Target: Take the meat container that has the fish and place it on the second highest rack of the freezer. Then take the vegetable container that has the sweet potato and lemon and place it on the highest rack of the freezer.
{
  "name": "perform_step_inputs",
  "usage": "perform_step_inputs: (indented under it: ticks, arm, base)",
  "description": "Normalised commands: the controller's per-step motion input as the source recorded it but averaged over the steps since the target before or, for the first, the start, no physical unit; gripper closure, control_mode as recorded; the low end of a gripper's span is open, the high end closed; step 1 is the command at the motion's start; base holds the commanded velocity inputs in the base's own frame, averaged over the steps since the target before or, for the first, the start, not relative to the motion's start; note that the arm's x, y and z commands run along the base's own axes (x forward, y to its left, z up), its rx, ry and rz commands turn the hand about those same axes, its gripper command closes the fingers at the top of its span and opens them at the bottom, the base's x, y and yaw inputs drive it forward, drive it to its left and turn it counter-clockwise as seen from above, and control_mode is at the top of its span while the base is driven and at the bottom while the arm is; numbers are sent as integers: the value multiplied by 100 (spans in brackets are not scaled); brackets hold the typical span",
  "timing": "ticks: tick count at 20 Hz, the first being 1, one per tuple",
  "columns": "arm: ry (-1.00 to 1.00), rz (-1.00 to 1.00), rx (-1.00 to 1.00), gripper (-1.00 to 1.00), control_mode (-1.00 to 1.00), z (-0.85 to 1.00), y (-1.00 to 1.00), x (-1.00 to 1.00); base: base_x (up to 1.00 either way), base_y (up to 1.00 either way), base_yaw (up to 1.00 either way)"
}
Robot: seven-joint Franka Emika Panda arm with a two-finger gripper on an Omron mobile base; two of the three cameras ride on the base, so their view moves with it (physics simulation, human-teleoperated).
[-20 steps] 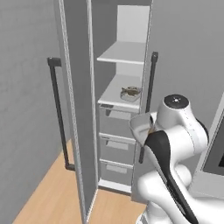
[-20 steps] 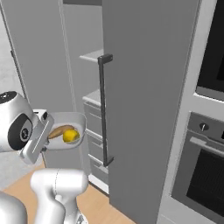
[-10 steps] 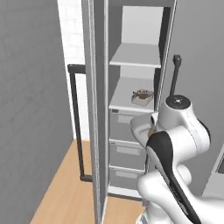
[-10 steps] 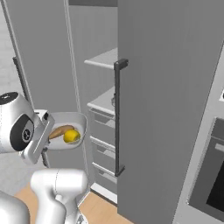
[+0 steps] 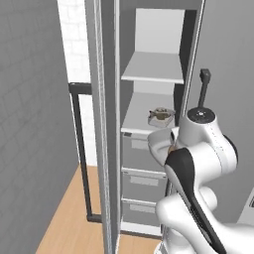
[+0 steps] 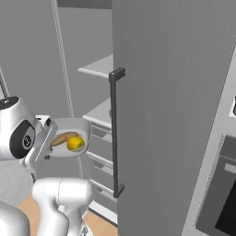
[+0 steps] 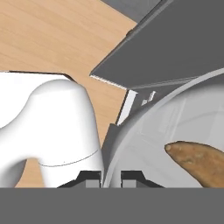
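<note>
The whole scene has shifted with the base; the freezer (image 5: 154, 129) now sits nearer.

Left base view: one fish (image 5: 159, 115) on the second highest rack (image 5: 141, 121).

Right base view: one sweet potato (image 6: 63, 137), one lemon (image 6: 75, 143) in one vegetable container (image 6: 69, 143).

Hand view: gripper (image 7: 112, 177) pinched narrow on the container rim.

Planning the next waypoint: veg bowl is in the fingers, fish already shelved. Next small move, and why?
Probably raise the bowl toward the top rack. It hangs level with the drawers, beside the door, holding sweet potato and lemon. The fish is on the lower rack.
</note>
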Motion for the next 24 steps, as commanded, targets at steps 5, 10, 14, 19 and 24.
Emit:
perform_step_inputs:
  ticks: [5,10,14,19,24]
  arm:
    - [0,0,0,100,100,0,0,0]
    - [0,0,0,100,100,0,0,0]
    - [0,0,0,100,100,0,0,0]
    - [0,2,0,100,-100,0,0,4]
    - [-10,6,-1,100,-100,15,0,4]
  base:
    - [31,21,0]
    - [10,17,0]
    - [2,1,0]
    - [0,6,0]
    - [0,0,0]
